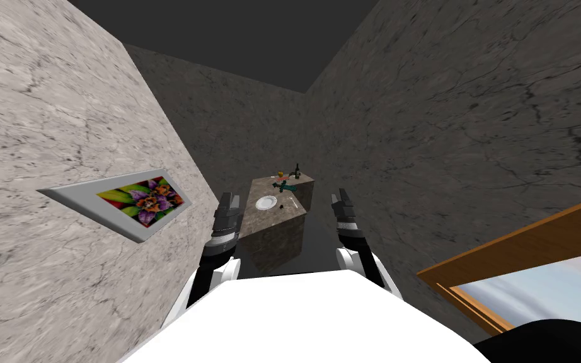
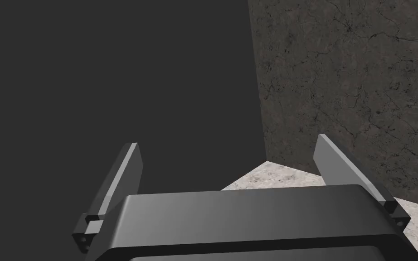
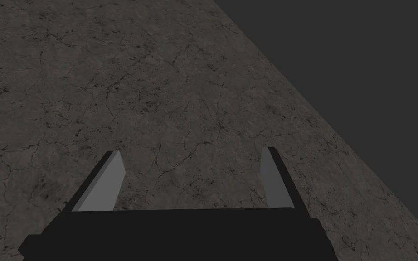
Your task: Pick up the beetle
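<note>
while the left gripper and right gripper hung fingers apart, the tiny black beetle sat by the round white plate on the far brown stone table; i'd have driven closer first.

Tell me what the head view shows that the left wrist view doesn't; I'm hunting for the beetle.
Head view: a stone table with a white plate, a bottle and a small dark speck, possibly the beetle. Left wrist view: the left gripper with its fingers standing open, close up. Both: that gripper and veined stone walls.
</note>
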